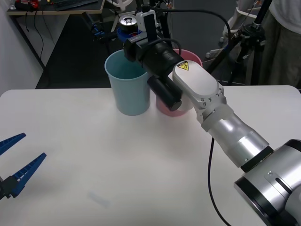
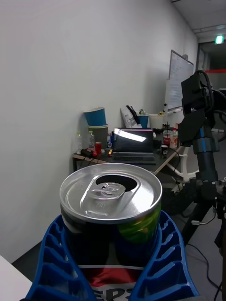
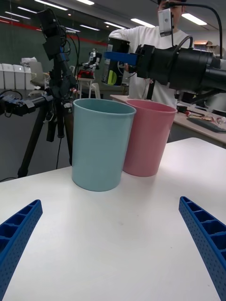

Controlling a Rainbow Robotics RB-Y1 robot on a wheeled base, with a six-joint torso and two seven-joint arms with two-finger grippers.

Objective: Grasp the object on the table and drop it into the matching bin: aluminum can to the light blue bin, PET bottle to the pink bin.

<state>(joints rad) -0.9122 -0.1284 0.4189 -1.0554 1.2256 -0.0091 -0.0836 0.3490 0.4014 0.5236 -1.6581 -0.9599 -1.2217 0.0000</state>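
Not much to read here. We can make out part of a black word low on the aluminum can [image 2: 113,225], roughly "EP", cut off. The right arm carries a yellow warning triangle sticker [image 1: 182,66], symbol only.

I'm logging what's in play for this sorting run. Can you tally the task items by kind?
Cans: 1, the black can held in the right gripper above the bins
Bins: 2, light blue bin and pink bin on the table
Total: 3
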